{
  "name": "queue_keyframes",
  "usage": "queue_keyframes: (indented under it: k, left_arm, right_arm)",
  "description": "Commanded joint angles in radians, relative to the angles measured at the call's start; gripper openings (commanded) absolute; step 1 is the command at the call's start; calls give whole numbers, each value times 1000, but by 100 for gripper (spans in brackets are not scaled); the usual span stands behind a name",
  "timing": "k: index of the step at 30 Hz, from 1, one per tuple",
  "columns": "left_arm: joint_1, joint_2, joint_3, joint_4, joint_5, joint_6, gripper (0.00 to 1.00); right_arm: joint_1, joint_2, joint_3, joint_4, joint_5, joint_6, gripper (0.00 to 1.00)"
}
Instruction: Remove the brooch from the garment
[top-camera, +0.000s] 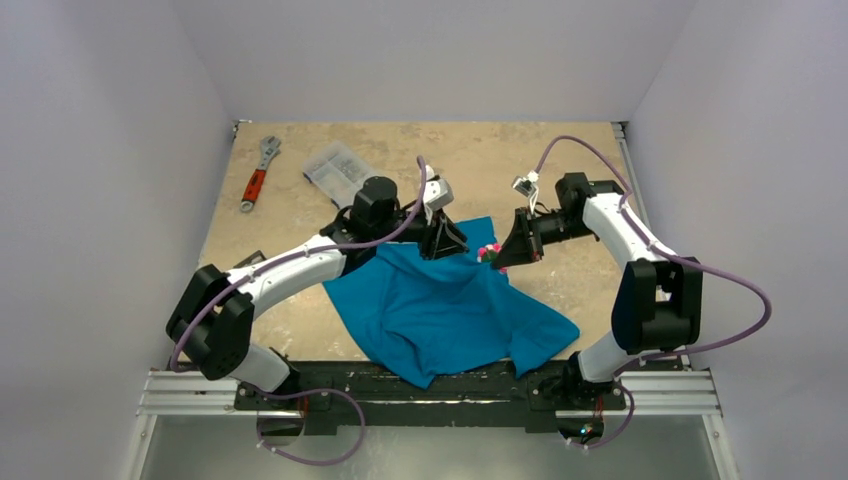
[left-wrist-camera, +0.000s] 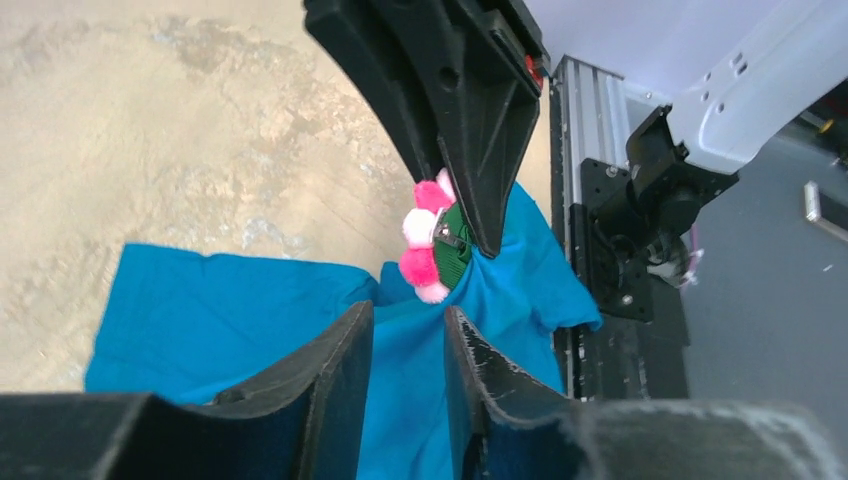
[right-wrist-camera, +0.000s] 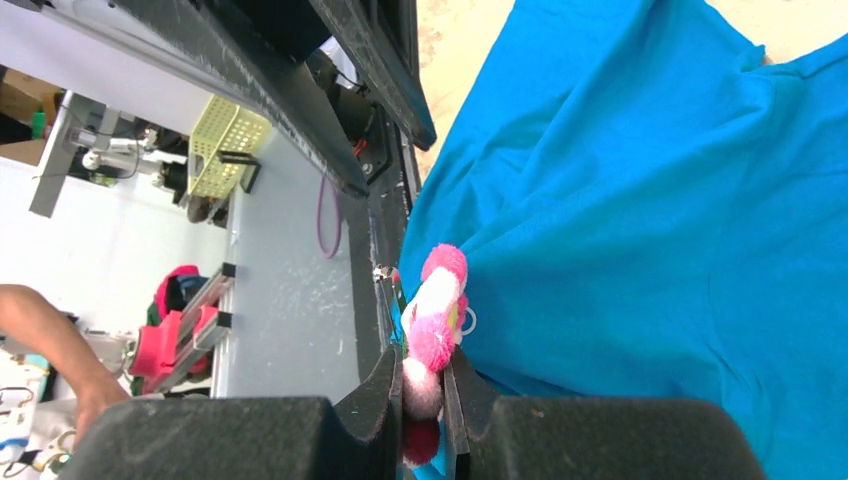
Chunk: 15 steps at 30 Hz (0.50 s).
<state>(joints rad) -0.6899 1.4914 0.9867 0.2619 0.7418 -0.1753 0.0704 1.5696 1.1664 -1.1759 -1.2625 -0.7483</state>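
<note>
The teal garment (top-camera: 440, 310) lies spread between the two arms, its far part lifted off the table. The pink and white brooch (top-camera: 489, 252) is pinned near its far edge. My right gripper (right-wrist-camera: 422, 375) is shut on the brooch (right-wrist-camera: 435, 320), petals squeezed between its pads, cloth (right-wrist-camera: 650, 200) hanging beside it. In the left wrist view the right gripper (left-wrist-camera: 485, 235) points down onto the brooch (left-wrist-camera: 428, 240). My left gripper (left-wrist-camera: 408, 325) sits just left of it, jaws apart. The gap between them is empty; the garment (left-wrist-camera: 230, 310) lies beyond it.
A red-handled wrench (top-camera: 258, 172) and a clear plastic box (top-camera: 338, 170) lie at the far left of the table. The black mounting rail (top-camera: 430, 385) runs along the near edge under the shirt's hem. White walls close in both sides.
</note>
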Motion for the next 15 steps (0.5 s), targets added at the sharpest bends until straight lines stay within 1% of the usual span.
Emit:
queue_keyframes:
  k: [1,3,6,11,15]
  left_arm:
    - [-36,-25,27,50,-8,162,34]
    - [-51,-26,30,41,-8,256,36]
    - [-77,-35,33,25,-9,327,35]
    - [-111,-54,24,35,-29,360,33]
    - [-116,-50,38,43,-47,324,31]
  right_arm:
    - [0,-7,18,-41,-70,32,0]
    - [-1,-9,22,-54,-73,19,0]
    - [-1,-14,24,-78,-76,-4,0]
    - [-1,-17,22,-118,-84,-63,0]
    - [0,-18,19,-144,-93,-100,0]
